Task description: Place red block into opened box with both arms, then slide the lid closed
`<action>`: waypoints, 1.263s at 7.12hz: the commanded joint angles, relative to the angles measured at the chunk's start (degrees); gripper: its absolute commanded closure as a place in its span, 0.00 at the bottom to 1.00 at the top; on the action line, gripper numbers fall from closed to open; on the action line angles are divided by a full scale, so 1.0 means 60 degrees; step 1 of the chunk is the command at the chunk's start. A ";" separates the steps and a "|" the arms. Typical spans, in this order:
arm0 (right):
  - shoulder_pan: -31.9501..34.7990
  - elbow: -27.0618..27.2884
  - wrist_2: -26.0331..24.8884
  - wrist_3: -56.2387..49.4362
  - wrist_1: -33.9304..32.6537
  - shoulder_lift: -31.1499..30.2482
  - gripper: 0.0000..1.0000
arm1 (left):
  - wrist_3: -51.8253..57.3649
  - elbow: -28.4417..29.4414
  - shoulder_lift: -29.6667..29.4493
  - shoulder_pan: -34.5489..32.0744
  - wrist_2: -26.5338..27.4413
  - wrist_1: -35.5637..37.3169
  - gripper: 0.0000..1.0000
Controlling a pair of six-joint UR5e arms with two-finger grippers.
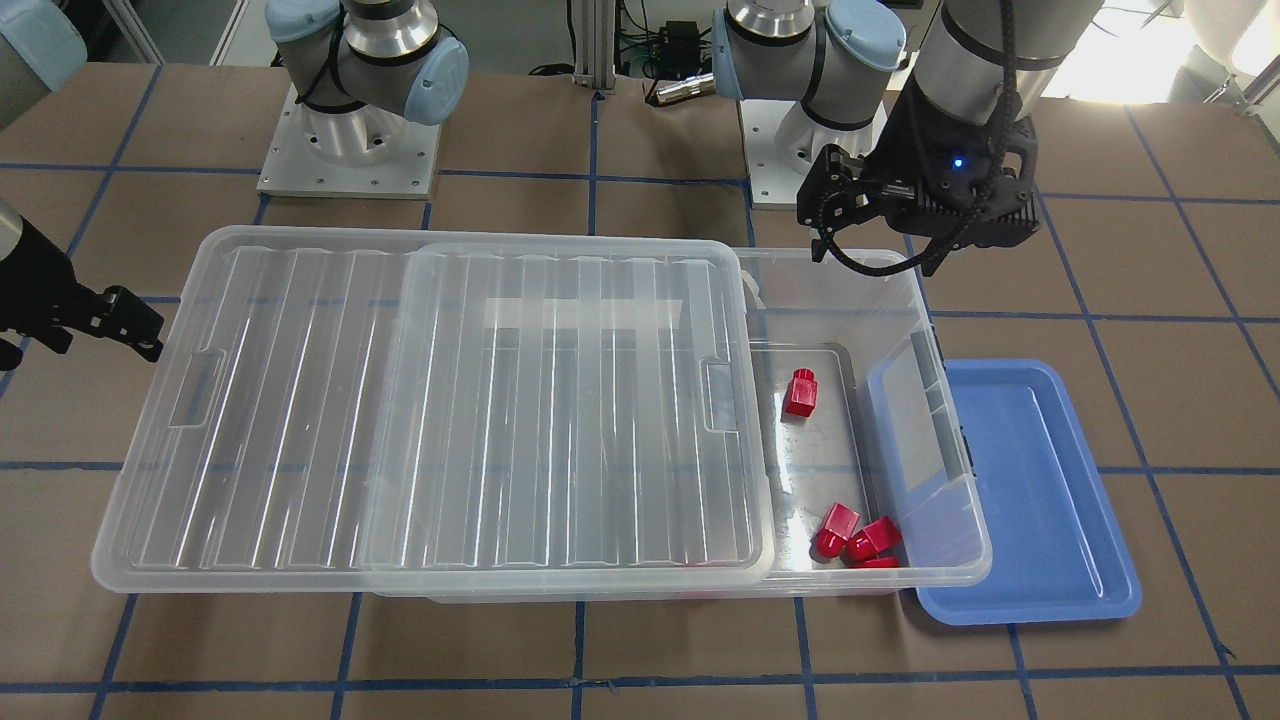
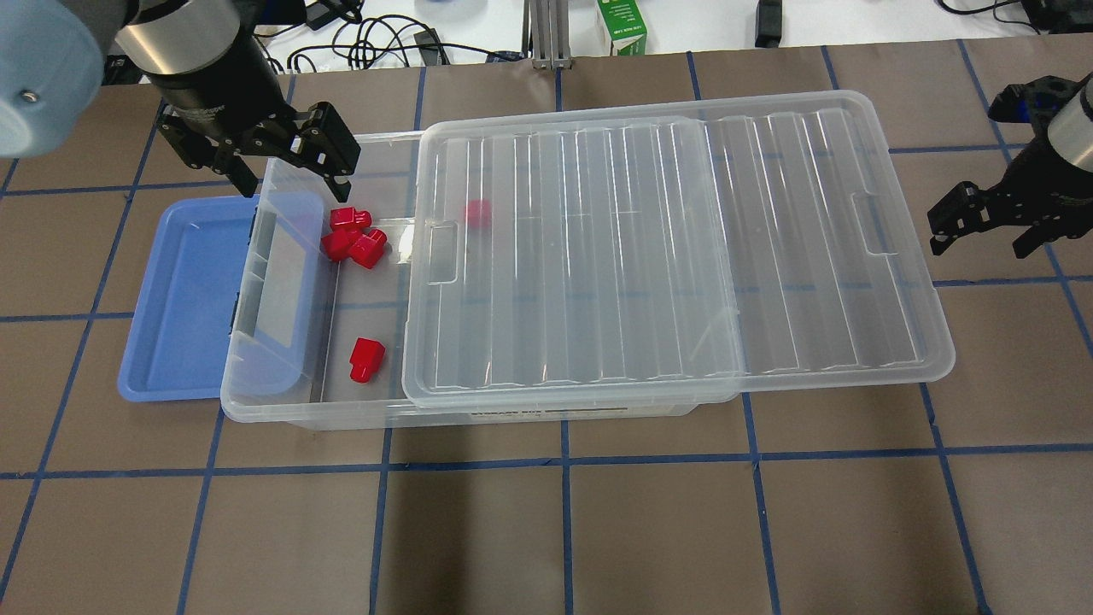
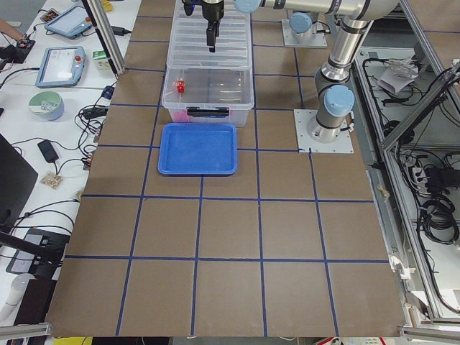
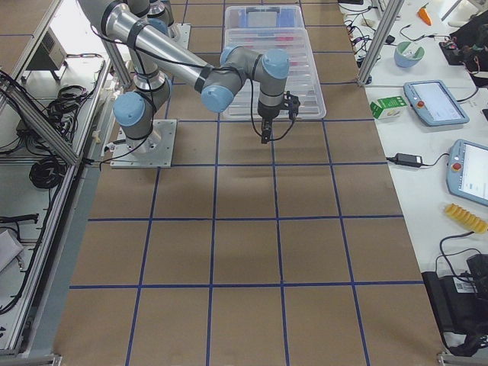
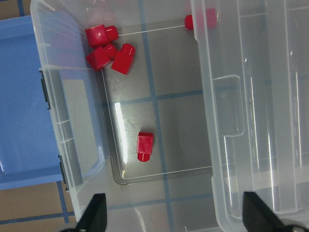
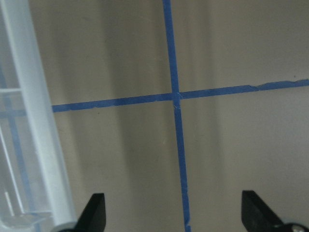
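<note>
The clear box [image 2: 256, 408] lies lengthwise on the table. Its ribbed lid [image 2: 683, 248] is slid toward my right and overhangs that end, leaving the left end uncovered. Several red blocks are inside: one alone [image 2: 367, 359], a cluster [image 2: 350, 235] at the far corner, and one under the lid [image 2: 478, 213]. The left wrist view shows the single block [image 5: 145, 146] and the cluster [image 5: 108, 46] above it. My left gripper [image 2: 290, 175] hangs open and empty over the box's uncovered far-left corner. My right gripper [image 2: 982, 239] is open and empty, just off the lid's right end.
A blue tray [image 2: 179, 299] lies against the box's left end, partly under its rim. The tabletop is brown with blue tape lines [image 6: 176, 96]. A green carton [image 2: 622, 26] and cables sit beyond the far edge.
</note>
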 commanded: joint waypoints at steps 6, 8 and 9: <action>0.3123 -0.0065 0.0309 0.3406 -0.0131 0.0095 0.00 | -0.0097 0.0123 0.0026 0.0265 -0.0022 -0.0228 0.00; 0.3330 -0.0080 0.0425 0.3584 -0.0219 0.0095 0.00 | -0.0112 0.0122 0.0026 0.0265 0.0007 -0.0229 0.00; 0.3331 -0.0094 0.0426 0.3585 -0.0234 0.0095 0.00 | -0.0112 0.0122 0.0069 0.0236 -0.0007 -0.0228 0.00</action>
